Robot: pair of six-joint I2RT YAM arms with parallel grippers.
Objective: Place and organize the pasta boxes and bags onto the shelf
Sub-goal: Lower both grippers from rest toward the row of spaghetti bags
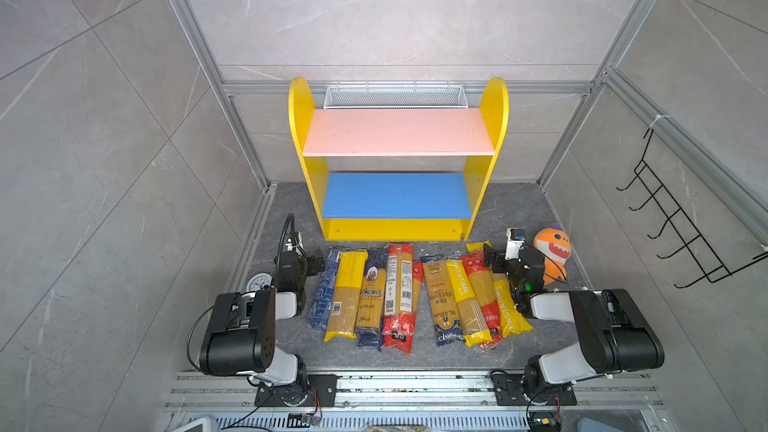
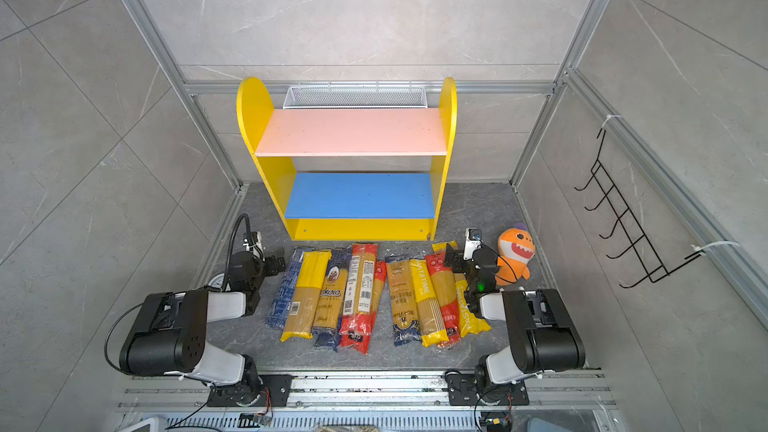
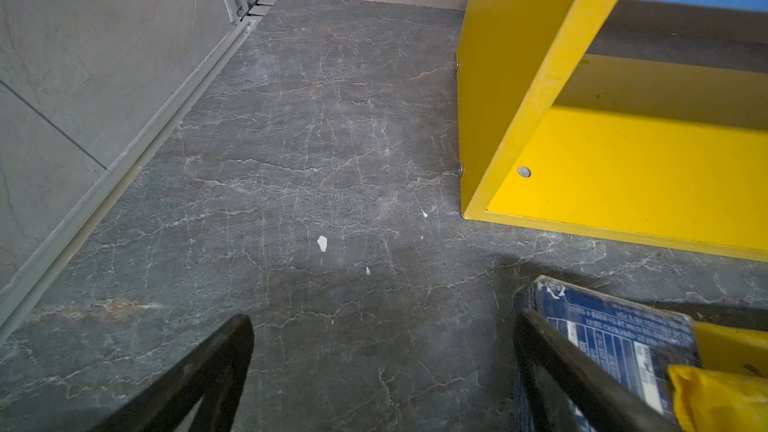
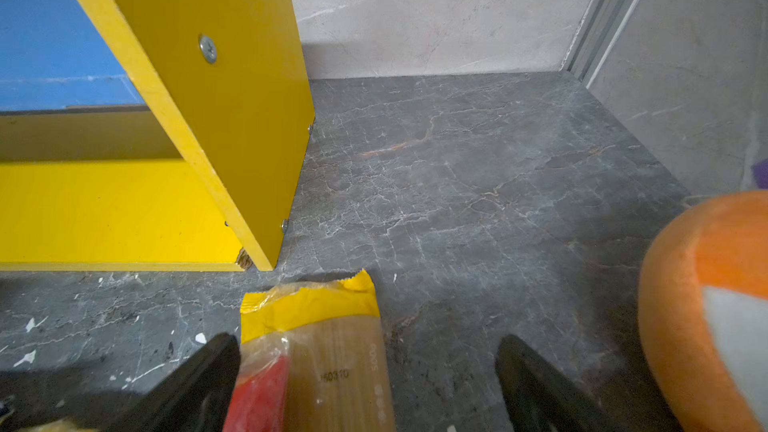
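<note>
Grey marble desk [image 1: 519, 209] carries everything: shelf [image 1: 397, 229] at back-centre edge, both boards bare, mesh basket [image 1: 395, 96] behind its top. Packs [image 1: 399, 292] lie in a row along shelf's front, side by side & partly overlapping, none on shelf yet; blue box [image 1: 324, 288] at row's left end. Shark [image 1: 552, 249] sits nr desk's right edge, just beside R arm; wire rack [image 1: 681, 226] on right wall. L gripper [image 1: 321, 260] low by box's far end, fingers spread, nothing btwn, box just beside one finger [image 3: 573, 376]. R gripper [image 1: 490, 257] low over row's right end, fingers wide apart, a yellow-ended pack [image 4: 316, 326] btwn them, not clamped.
</note>
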